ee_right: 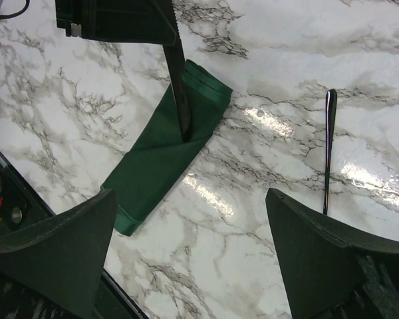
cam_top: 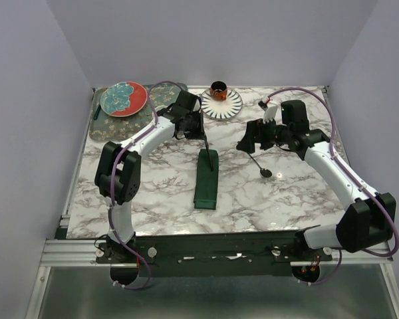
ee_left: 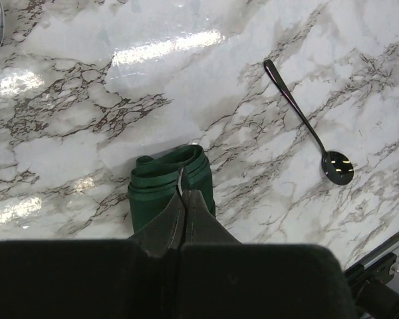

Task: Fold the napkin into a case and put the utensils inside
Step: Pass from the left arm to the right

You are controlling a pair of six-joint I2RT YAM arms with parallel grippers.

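Counter [cam_top: 166, 199]: glossy white marble pattern with grey-brown veins and bright patches of reflected light. Plain pale lavender-white walls [cam_top: 219, 40] enclose it on three sides. Aluminium rail [cam_top: 73, 247] runs along the near edge.

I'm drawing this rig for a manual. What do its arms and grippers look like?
Both the left arm and right arm have white tubular links with chunky black joint housings. A purple cable loops along each. The left gripper and right gripper have black, wedge-shaped fingers tapering to tips.
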